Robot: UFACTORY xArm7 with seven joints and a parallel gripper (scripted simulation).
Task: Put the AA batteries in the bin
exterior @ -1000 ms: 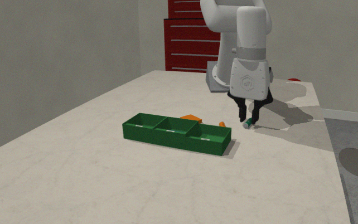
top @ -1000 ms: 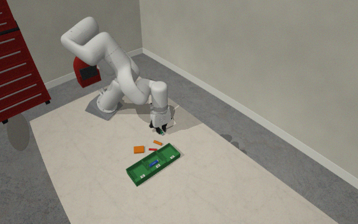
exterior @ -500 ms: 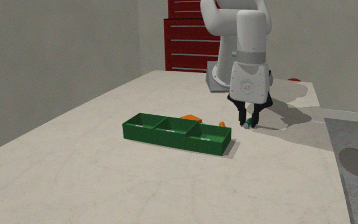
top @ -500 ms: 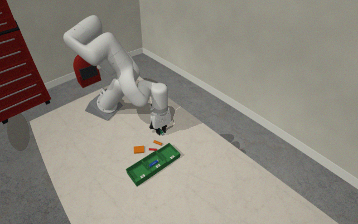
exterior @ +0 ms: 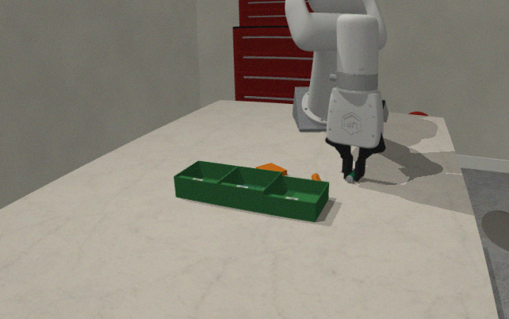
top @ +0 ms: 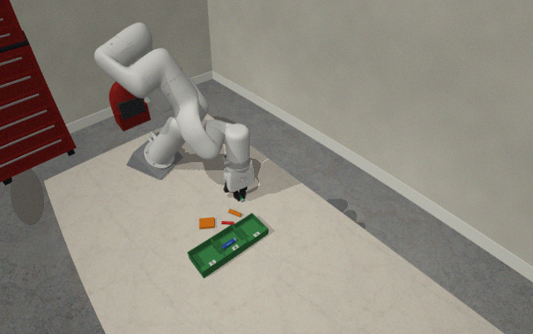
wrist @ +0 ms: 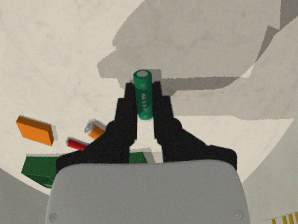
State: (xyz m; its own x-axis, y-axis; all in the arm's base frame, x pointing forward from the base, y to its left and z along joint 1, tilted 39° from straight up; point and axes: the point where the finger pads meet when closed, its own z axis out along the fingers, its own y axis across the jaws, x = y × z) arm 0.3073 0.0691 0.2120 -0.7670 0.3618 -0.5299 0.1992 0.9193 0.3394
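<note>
My gripper is down at the table top and shut on a green AA battery, which lies flat between the fingers; it also shows in the exterior view and the top view. The green three-compartment bin tray lies in front of the gripper; its labels are too small to read. A blue battery lies in the middle compartment. An orange battery lies on the table between the gripper and the tray.
An orange block and a small red stick lie on the table beside the tray. The arm's base stands behind. A red tool cabinet stands off the table.
</note>
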